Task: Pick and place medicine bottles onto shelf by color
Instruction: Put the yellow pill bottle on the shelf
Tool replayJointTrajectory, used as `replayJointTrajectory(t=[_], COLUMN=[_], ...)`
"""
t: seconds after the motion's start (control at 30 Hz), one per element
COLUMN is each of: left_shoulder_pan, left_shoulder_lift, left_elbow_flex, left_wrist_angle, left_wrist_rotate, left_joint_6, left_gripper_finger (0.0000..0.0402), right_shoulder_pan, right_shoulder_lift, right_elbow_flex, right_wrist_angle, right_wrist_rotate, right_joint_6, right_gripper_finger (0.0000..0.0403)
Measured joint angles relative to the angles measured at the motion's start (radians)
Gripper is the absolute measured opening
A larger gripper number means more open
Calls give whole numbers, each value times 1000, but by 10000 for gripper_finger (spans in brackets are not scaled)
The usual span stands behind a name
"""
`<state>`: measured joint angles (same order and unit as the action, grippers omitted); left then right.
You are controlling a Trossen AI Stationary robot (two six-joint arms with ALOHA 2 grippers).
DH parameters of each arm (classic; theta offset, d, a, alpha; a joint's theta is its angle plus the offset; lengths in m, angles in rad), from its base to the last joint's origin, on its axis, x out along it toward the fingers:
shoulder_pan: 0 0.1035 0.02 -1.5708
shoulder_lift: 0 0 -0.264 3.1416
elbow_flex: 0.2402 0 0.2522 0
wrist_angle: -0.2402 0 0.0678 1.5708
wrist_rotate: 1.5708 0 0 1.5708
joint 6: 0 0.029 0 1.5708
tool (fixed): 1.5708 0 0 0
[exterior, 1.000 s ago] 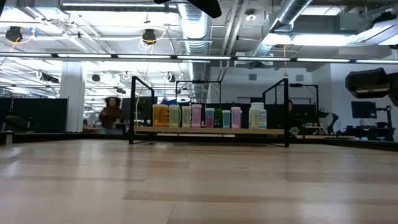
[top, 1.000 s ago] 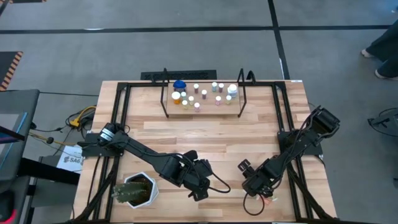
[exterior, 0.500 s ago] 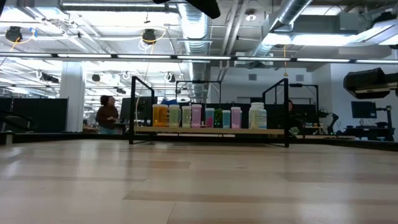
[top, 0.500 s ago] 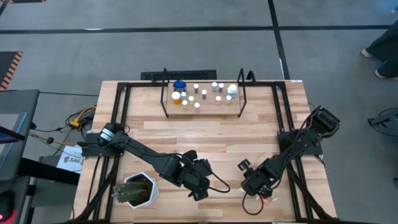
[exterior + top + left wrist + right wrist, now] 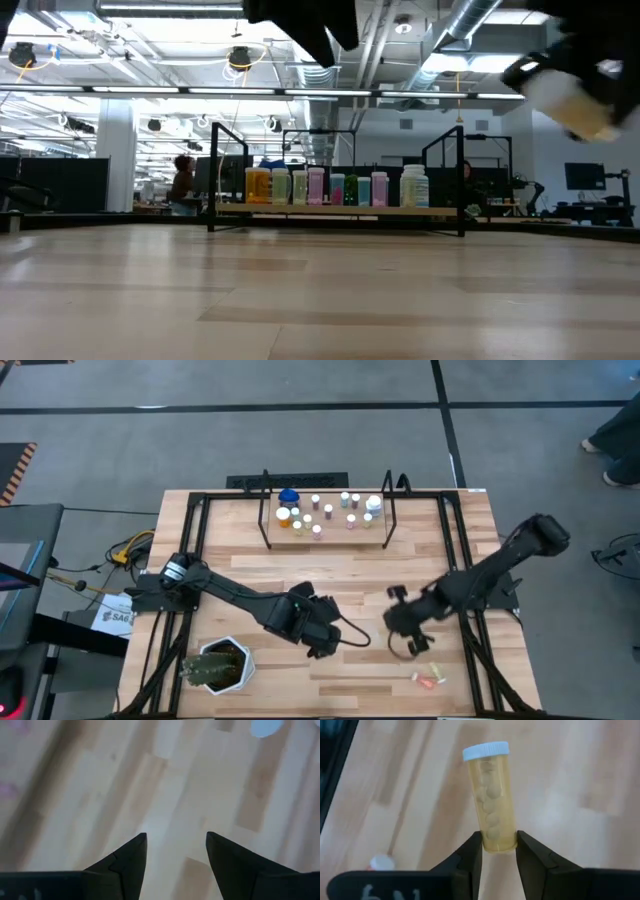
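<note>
translucent yellow cylindrical bottle (image 5: 491,795), white-capped

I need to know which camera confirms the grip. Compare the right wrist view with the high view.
Right wrist view only: the right claw shut on a yellow pill bottle with a white cap, pills visible inside.
High view only: the shelf lined with bottles, the potted plant, the left claw.
Both: the wooden table and a small bottle lying on it.
</note>
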<state>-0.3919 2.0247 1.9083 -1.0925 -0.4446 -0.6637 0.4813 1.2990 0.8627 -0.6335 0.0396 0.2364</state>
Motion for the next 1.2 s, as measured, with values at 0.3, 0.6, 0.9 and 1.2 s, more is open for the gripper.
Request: replayJointTrajectory(t=[0.3, 0.6, 0.9, 1.2], left_shoulder_pan=[141, 318, 380, 282], left_shoulder_lift=[-4, -5, 8, 34], left_elbow_flex=[41, 47, 35, 35], left_wrist_angle=[17, 221, 468, 504], left_wrist_rotate=[-114, 153, 500, 194], left_joint_6=[270, 558, 634, 573], left_gripper_finger=[192, 192, 192, 192], right_shoulder_pan=[-254, -361, -326, -275], right_shoulder_lift=[-197, -257, -246, -248], right_elbow_flex=[0, 0, 0, 0], right_wrist_angle=[-78, -138, -191, -188], right_wrist_rotate=[65, 65, 91, 174], right_joint_6=[-50, -57, 61, 78], right_gripper_finger=[119, 119, 119, 119])
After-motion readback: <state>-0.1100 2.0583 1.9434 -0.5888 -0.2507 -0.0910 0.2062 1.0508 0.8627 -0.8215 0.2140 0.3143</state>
